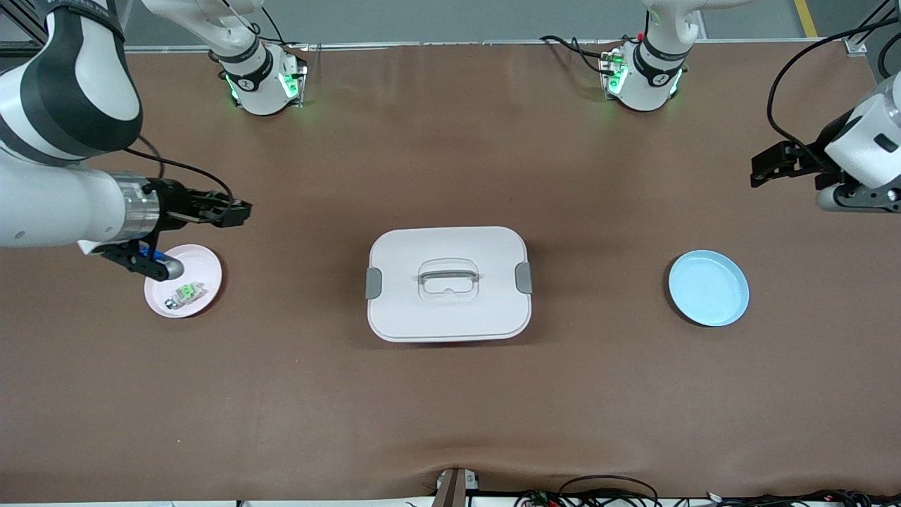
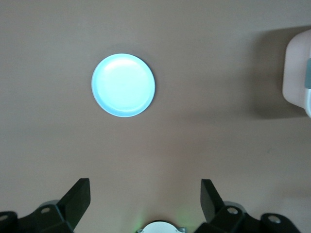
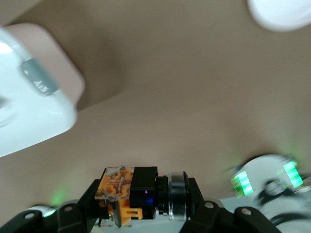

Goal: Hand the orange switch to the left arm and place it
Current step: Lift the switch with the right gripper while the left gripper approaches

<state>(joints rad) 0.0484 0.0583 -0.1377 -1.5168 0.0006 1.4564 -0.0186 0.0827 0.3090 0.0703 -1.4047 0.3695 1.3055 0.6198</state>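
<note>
Blocky orange switch (image 3: 129, 194) in right gripper (image 3: 141, 206) jaws — left gripper (image 2: 146, 199) jaws apart.

The front camera is looking down from high across the table at both bases, while each wrist camera is looking down past its fingers, all three sharing the box (image 1: 449, 283).

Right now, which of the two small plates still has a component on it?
The pink plate at the right arm's end; it holds the green-topped component. The blue plate lies bare.
</note>
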